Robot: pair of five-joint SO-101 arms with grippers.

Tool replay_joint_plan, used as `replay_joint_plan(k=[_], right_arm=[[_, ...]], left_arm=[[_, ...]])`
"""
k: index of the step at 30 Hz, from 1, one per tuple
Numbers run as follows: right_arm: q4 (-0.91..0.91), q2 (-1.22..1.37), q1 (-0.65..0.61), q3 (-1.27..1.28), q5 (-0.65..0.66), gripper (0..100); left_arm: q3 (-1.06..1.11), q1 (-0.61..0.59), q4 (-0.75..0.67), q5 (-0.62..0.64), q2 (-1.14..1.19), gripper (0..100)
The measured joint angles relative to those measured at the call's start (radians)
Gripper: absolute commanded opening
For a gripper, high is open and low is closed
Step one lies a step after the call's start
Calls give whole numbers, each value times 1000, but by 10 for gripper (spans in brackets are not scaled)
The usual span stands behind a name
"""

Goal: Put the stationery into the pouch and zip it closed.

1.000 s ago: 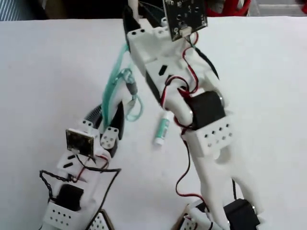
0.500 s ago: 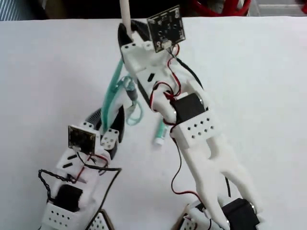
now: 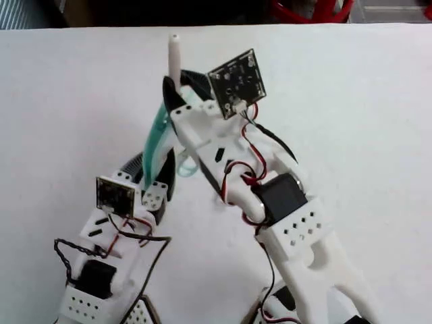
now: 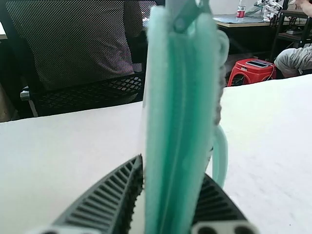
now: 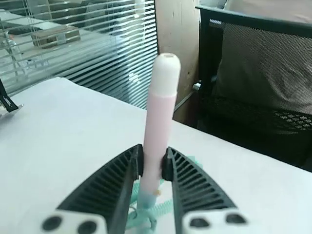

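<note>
My right gripper (image 5: pixel 152 155) clamps the pen (image 5: pixel 162 92), left gripper (image 4: pixel 173 170) pinches the pouch (image 4: pixel 180 97) upright; off-line, the pen could miss its narrow mouth.

pouch (image 3: pixel 154 138): on edge over the table (image 3: pixel 351 101), near end clamped in left gripper (image 3: pixel 150 165)
pen (image 3: pixel 174 57): clamped in right gripper (image 3: pixel 181 86), above pouch's far end
right gripper: beyond left gripper

The left gripper (image 4: pixel 168 170) is clamped on the pouch (image 4: pixel 178 97), its arm folded low. The right gripper (image 5: pixel 152 158) pinches a pen (image 5: pixel 160 97), its arm stretched diagonally forward.
</note>
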Motion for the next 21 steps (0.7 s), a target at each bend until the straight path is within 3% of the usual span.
replay_joint_plan(k=[6, 14, 21], right_arm=[[80, -2, 2, 0, 0, 265], [109, -60, 5, -9, 0, 245], [118, -72, 160, -64, 0, 244]], left_arm=[[0, 0, 0, 0, 0, 116], [0, -14, -12, 0, 5, 116], [0, -61, -31, 0, 14, 116]])
